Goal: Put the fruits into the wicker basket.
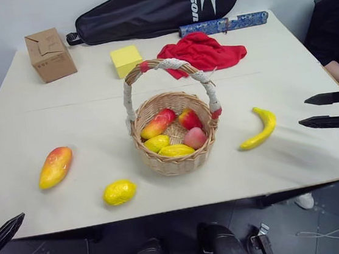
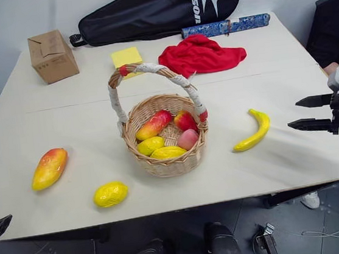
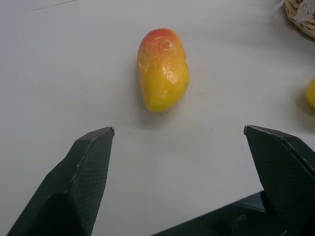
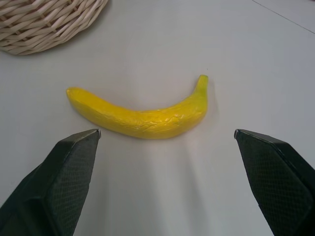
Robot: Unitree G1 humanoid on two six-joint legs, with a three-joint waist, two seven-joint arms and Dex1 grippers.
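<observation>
Wicker basket [image 1: 176, 157] sits mid-table with what looks like five small fruits [image 1: 174, 137] already inside, though they overlap so the count's a bit iffy. Still out on the table [image 1: 308, 50]: mango [image 1: 55, 167] and lemon [image 1: 119, 192] on its left, banana [image 1: 258, 128] on its right. Left gripper [image 3: 179, 142] hangs wide open facing the mango, right gripper [image 4: 167, 142] spread wide facing the banana, neither touching anything.

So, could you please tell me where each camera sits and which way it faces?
Left eye: head, looking down over the table; both grippers at the edges.
Right eye: beside it, same scene.
Left wrist: along the open left gripper at the mango.
Right wrist: along the open right gripper at the banana.
Shared: wicker basket edge in both wrist views.
</observation>
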